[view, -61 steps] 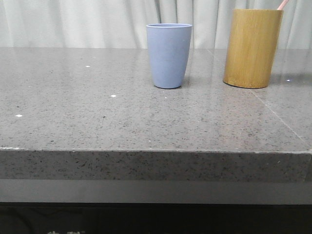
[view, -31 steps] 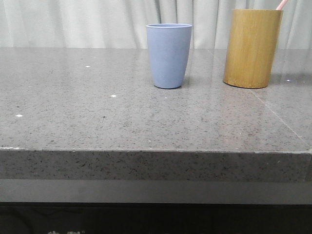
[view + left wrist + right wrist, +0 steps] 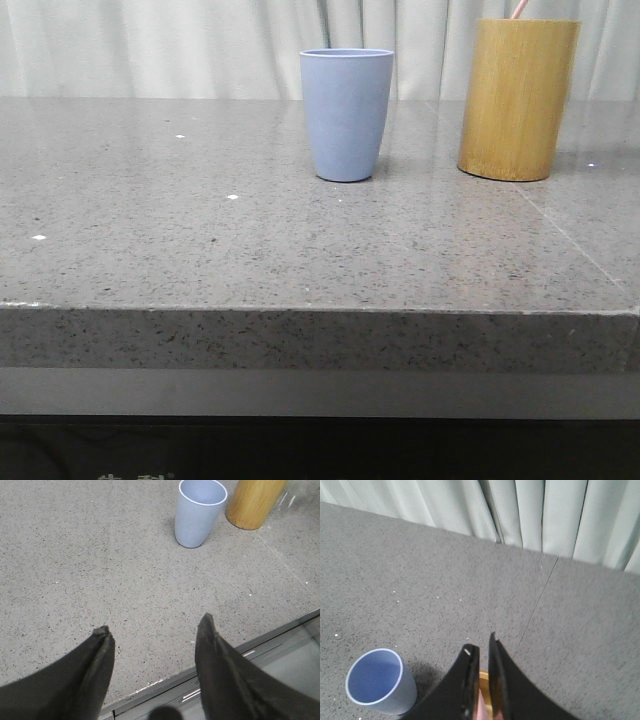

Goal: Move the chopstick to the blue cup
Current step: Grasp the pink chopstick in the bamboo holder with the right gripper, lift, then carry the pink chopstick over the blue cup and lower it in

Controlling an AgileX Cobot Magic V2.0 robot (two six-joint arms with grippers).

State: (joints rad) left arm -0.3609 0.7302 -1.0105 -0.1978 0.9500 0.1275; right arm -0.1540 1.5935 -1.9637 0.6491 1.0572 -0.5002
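The chopstick (image 3: 519, 9) tip has shifted from the bamboo holder's (image 3: 517, 98) right rim toward centre. Nearest, the left gripper (image 3: 152, 630) gapes empty; the blue cup (image 3: 346, 113) stands at ten o'clock of the holder. The right gripper (image 3: 480, 652) pinches the chopstick above the holder.

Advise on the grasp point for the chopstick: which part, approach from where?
Judging by its pose, grip the chopstick by its exposed pink top end, coming down from above: the rest sits inside the bamboo holder, whose wall blocks any side approach. The right gripper is above that holder, jaws nearly closed around the pink tip; whether they clamp it is unclear.
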